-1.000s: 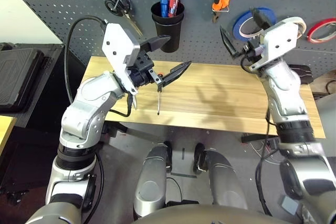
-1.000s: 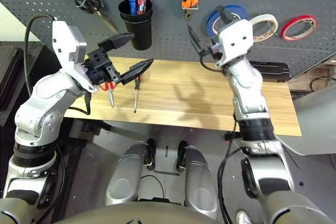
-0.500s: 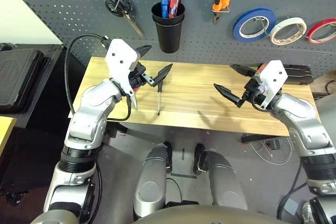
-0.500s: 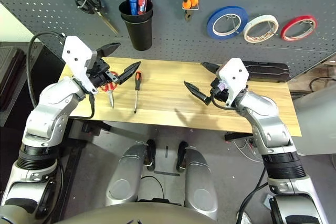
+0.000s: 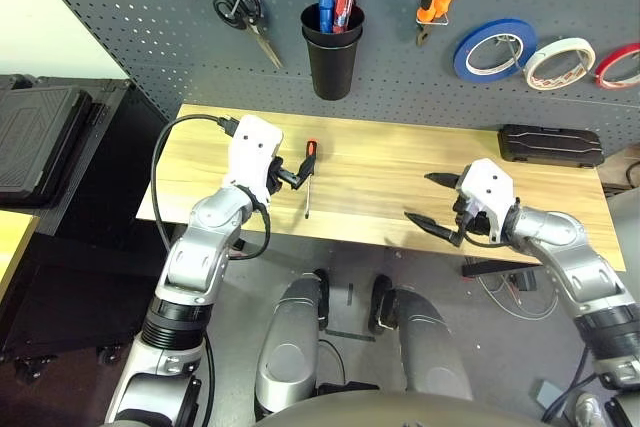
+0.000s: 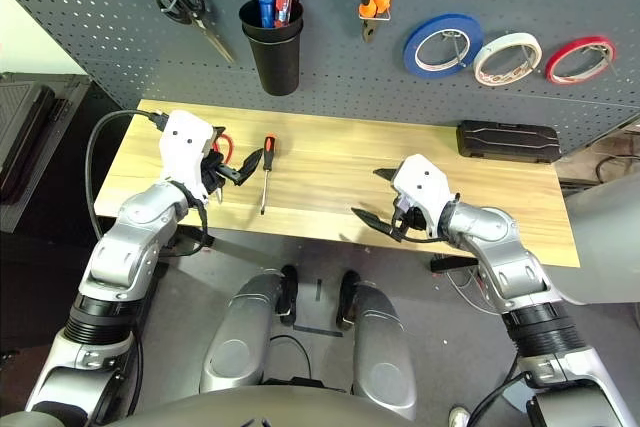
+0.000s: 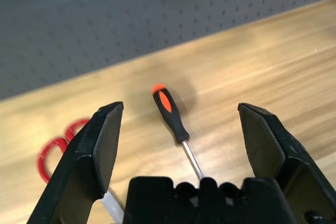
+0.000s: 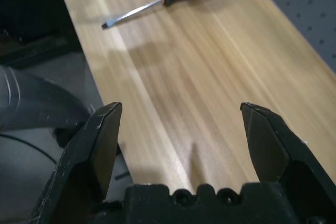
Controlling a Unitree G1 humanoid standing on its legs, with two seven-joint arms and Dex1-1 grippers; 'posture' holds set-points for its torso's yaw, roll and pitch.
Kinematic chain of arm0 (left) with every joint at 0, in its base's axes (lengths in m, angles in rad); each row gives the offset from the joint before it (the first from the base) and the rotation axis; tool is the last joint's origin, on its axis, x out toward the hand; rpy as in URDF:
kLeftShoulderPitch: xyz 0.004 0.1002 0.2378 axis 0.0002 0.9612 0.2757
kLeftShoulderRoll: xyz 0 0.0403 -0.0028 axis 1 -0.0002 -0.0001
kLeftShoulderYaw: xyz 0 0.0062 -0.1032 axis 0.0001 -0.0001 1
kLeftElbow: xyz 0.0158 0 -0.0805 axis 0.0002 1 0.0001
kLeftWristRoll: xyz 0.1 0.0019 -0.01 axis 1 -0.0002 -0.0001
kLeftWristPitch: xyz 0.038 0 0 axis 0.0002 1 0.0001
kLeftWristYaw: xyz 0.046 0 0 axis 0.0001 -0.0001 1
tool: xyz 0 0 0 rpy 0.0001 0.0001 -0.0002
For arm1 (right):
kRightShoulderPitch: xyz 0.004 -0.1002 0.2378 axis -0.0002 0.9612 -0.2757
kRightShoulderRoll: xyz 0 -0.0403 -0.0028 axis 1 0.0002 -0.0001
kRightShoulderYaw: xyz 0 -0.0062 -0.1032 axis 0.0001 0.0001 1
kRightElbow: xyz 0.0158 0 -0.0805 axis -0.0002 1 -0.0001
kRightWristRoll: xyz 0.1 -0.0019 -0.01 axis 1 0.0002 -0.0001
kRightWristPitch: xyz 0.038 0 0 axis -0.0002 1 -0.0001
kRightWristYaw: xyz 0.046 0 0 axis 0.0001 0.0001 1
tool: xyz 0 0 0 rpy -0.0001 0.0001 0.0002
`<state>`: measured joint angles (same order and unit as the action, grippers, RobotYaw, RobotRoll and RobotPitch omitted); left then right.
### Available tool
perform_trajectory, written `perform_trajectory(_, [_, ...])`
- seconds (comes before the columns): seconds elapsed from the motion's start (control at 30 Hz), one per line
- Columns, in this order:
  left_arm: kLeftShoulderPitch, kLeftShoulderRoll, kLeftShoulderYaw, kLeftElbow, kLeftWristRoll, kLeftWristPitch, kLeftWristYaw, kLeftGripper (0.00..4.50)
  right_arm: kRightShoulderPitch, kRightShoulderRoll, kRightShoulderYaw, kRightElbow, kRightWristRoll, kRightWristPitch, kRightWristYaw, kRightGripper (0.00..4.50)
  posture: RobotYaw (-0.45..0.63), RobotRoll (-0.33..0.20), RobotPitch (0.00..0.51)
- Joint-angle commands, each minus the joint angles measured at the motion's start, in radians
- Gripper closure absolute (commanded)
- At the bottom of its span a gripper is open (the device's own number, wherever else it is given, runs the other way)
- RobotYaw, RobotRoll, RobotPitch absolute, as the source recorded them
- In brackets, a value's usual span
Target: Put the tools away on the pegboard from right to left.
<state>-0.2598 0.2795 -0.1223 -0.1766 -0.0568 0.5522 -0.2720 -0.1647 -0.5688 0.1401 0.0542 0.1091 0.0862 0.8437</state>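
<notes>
Screwdriver [image 5: 308,175] and red-handled scissors [image 6: 217,153] lie on wooden table [image 5: 400,162].

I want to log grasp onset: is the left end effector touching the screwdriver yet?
Apart. In the left wrist view the screwdriver lies on the table between the open fingers of the left end effector, bare wood either side.

Even, bright overhead light; soft shadows lie under both arms on the wooden table [image 5: 380,162]. Head views are sharp. In the left wrist view the pegboard [image 7: 157,14] blurs toward 12 o'clock.
</notes>
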Motion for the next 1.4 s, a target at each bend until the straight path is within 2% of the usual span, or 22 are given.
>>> perform_trajectory(0.03, [-0.003, -0.029, -0.027, 0.043, 0.024, 0.041, 0.023, 0.0, 0.012, -0.006, 0.025, 0.029, -0.025, 0.007, 0.011, 0.01, 0.24, 0.0, 0.29])
perform_trajectory(0.23, [-0.064, -0.067, -0.045, 0.121, 0.056, 0.122, 0.058, 0.0, 0.009, 0.004, 0.033, 0.035, -0.039, 0.009, 0.01, 0.01, 0.22, 0.0, 0.3])
perform_trajectory(0.63, [-0.23, -0.148, 0.013, 0.343, 0.055, 0.237, 0.139, 0.0, 0.023, 0.007, 0.043, 0.028, -0.07, 0.005, -0.007, 0.01, 0.2, 0.0, 0.309])
perform_trajectory(0.93, [-0.393, -0.198, 0.035, 0.644, 0.061, 0.167, 0.178, 0.0, 0.021, 0.021, 0.059, 0.02, -0.096, 0.012, -0.03, 0.01, 0.16, 0.0, 0.323])
perform_trajectory(1.4, [-0.488, -0.21, 0.051, 0.92, 0.075, 0.019, 0.207, 0.0, 0.081, 0.024, 0.053, -0.074, -0.105, 0.069, -0.063, 0.01, 0.09, 0.0, 0.354])
